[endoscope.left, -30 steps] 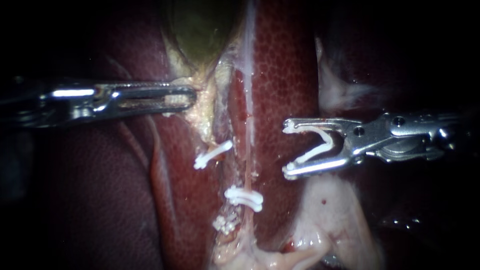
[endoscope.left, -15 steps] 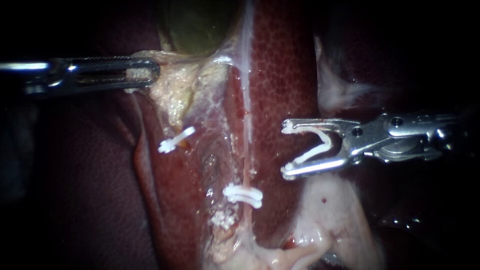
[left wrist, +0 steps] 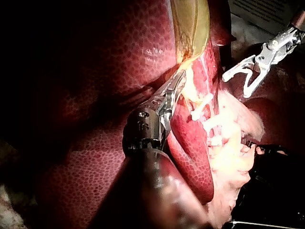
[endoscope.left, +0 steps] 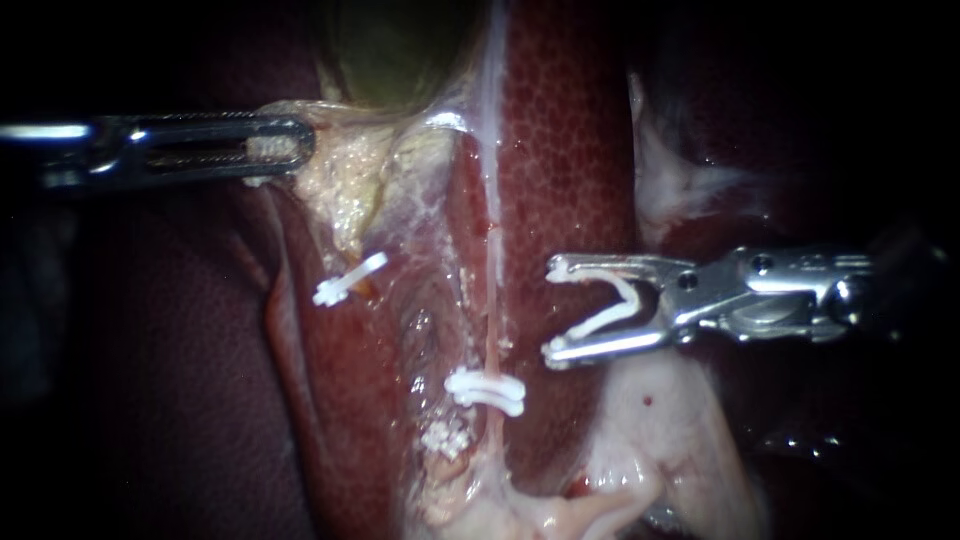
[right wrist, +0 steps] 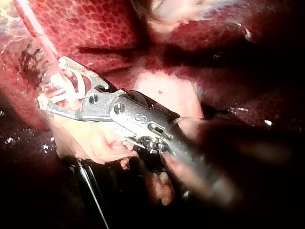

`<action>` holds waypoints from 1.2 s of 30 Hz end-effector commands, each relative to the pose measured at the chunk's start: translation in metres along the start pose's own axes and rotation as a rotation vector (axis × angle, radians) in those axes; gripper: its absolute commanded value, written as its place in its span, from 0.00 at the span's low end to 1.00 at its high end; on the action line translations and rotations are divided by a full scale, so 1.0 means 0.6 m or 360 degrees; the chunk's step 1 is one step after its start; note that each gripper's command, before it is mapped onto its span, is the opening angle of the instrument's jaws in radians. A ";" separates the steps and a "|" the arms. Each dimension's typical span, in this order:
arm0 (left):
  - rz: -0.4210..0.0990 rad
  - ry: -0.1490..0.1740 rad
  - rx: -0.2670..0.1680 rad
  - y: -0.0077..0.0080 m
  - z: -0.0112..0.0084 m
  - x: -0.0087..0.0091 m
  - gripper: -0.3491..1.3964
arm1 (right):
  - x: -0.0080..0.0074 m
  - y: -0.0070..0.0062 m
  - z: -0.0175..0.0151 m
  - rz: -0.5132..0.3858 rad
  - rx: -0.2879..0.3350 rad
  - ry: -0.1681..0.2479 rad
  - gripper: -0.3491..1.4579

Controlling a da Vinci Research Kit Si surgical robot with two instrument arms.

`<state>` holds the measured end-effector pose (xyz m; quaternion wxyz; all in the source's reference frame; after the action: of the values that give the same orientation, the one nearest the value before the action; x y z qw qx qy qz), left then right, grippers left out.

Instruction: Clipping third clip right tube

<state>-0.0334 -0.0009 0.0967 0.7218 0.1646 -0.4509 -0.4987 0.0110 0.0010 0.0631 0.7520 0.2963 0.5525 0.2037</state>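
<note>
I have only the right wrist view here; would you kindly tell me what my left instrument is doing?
Observer: Your left instrument grips pale tissue just under the gallbladder.
Operator: Thank you. Is there already a clip on the right tube?
Observer: Yes, two closed clips cross the right tube, below the open clip held in your right instrument.
</note>
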 end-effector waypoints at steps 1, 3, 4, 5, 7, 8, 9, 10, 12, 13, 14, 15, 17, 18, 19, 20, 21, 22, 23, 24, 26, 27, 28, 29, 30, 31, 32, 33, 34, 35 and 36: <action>0.0001 0.0000 -0.0001 0.0000 0.0001 0.0001 0.00 | -0.0008 0.0002 0.0007 0.0021 0.0008 -0.0003 0.52; 0.0001 0.0000 -0.0001 0.0000 0.0001 0.0001 0.00 | -0.0025 0.0008 0.0020 0.0067 0.0016 -0.0004 0.52; 0.0001 0.0000 -0.0001 0.0000 0.0001 0.0001 0.00 | -0.0032 0.0011 0.0026 0.0091 0.0018 -0.0005 0.52; 0.0001 0.0000 -0.0001 -0.0001 0.0001 0.0001 0.00 | -0.0039 0.0013 0.0031 0.0106 0.0026 -0.0006 0.52; 0.0001 0.0000 -0.0001 -0.0001 0.0000 0.0001 0.00 | -0.0050 0.0015 0.0041 0.0136 0.0032 -0.0007 0.52; 0.0001 0.0000 -0.0001 -0.0001 0.0000 0.0001 0.00 | -0.0057 0.0017 0.0048 0.0151 0.0034 -0.0008 0.52; 0.0001 0.0000 -0.0001 -0.0001 0.0000 0.0001 0.00 | -0.0062 0.0019 0.0055 0.0166 0.0037 -0.0009 0.52; 0.0001 0.0000 -0.0002 -0.0001 0.0001 0.0001 0.00 | -0.0066 0.0021 0.0060 0.0173 0.0035 -0.0009 0.52; 0.0001 0.0000 -0.0002 -0.0002 0.0001 0.0001 0.00 | -0.0071 0.0025 0.0068 0.0189 0.0030 -0.0008 0.52; 0.0001 -0.0001 -0.0002 -0.0002 0.0001 0.0001 0.00 | -0.0074 0.0028 0.0074 0.0197 0.0027 -0.0008 0.51; 0.0001 -0.0001 -0.0003 -0.0002 0.0001 0.0001 0.00 | -0.0076 0.0031 0.0077 0.0205 0.0024 -0.0007 0.51; 0.0001 -0.0001 -0.0003 -0.0002 0.0001 0.0001 0.00 | -0.0078 0.0033 0.0081 0.0214 0.0022 -0.0007 0.51; 0.0000 -0.0001 -0.0003 -0.0003 0.0001 0.0001 0.00 | -0.0082 0.0039 0.0086 0.0232 0.0021 -0.0007 0.51; 0.0000 -0.0001 -0.0003 -0.0004 0.0001 0.0001 0.00 | -0.0084 0.0041 0.0089 0.0231 0.0020 -0.0007 0.51; 0.0000 -0.0001 -0.0004 -0.0004 0.0000 0.0001 0.00 | -0.0086 0.0044 0.0092 0.0239 0.0018 -0.0007 0.51; 0.0000 -0.0001 -0.0004 -0.0005 0.0000 0.0001 0.00 | -0.0088 0.0045 0.0094 0.0248 0.0016 -0.0006 0.51; 0.0000 -0.0001 -0.0004 -0.0005 0.0000 0.0001 0.00 | -0.0090 0.0046 0.0097 0.0256 0.0015 -0.0006 0.51; 0.0000 -0.0001 -0.0005 -0.0005 0.0000 0.0002 0.00 | -0.0093 0.0048 0.0101 0.0273 0.0013 -0.0006 0.51; 0.0000 -0.0001 -0.0005 -0.0006 0.0000 0.0002 0.00 | -0.0095 0.0048 0.0105 0.0271 0.0012 -0.0006 0.51; 0.0000 -0.0002 -0.0005 -0.0006 0.0000 0.0002 0.00 | -0.0098 0.0049 0.0108 0.0279 0.0010 -0.0005 0.51; 0.0000 -0.0002 -0.0005 -0.0006 0.0000 0.0002 0.00 | -0.0103 0.0050 0.0115 0.0284 0.0003 -0.0005 0.51; 0.0000 -0.0002 -0.0005 -0.0007 0.0000 0.0002 0.00 | -0.0105 0.0051 0.0117 0.0283 0.0002 -0.0005 0.51; 0.0000 -0.0002 -0.0006 -0.0007 0.0000 0.0002 0.00 | -0.0106 0.0052 0.0118 0.0292 0.0001 -0.0004 0.51; 0.0000 -0.0002 -0.0006 -0.0007 0.0000 0.0002 0.00 | -0.0107 0.0053 0.0119 0.0292 0.0000 -0.0004 0.51; 0.0000 -0.0002 -0.0006 -0.0007 0.0000 0.0002 0.00 | -0.0108 0.0055 0.0118 0.0292 0.0004 -0.0005 0.51; 0.0000 -0.0002 -0.0006 -0.0007 0.0000 0.0002 0.00 | -0.0109 0.0056 0.0116 0.0292 0.0005 -0.0005 0.51; 0.0000 -0.0002 -0.0006 -0.0007 -0.0001 0.0002 0.00 | -0.0110 0.0058 0.0112 0.0292 -0.0001 -0.0014 0.51; 0.0000 -0.0002 -0.0006 -0.0007 -0.0001 0.0003 0.00 | -0.0110 0.0058 0.0110 0.0293 -0.0001 -0.0019 0.50; 0.0000 -0.0002 -0.0006 -0.0007 -0.0001 0.0003 0.00 | -0.0110 0.0059 0.0107 0.0303 -0.0002 -0.0028 0.50; 0.0000 -0.0002 -0.0006 -0.0007 -0.0001 0.0003 0.00 | -0.0110 0.0061 0.0105 0.0312 -0.0002 -0.0027 0.50; 0.0000 -0.0002 -0.0006 -0.0007 0.0000 0.0003 0.00 | -0.0110 0.0061 0.0105 0.0313 -0.0002 -0.0027 0.50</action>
<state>-0.0336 -0.0012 0.0965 0.7218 0.1628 -0.4503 -0.4997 0.0150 -0.0018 0.0718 0.7330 0.3514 0.5127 0.2763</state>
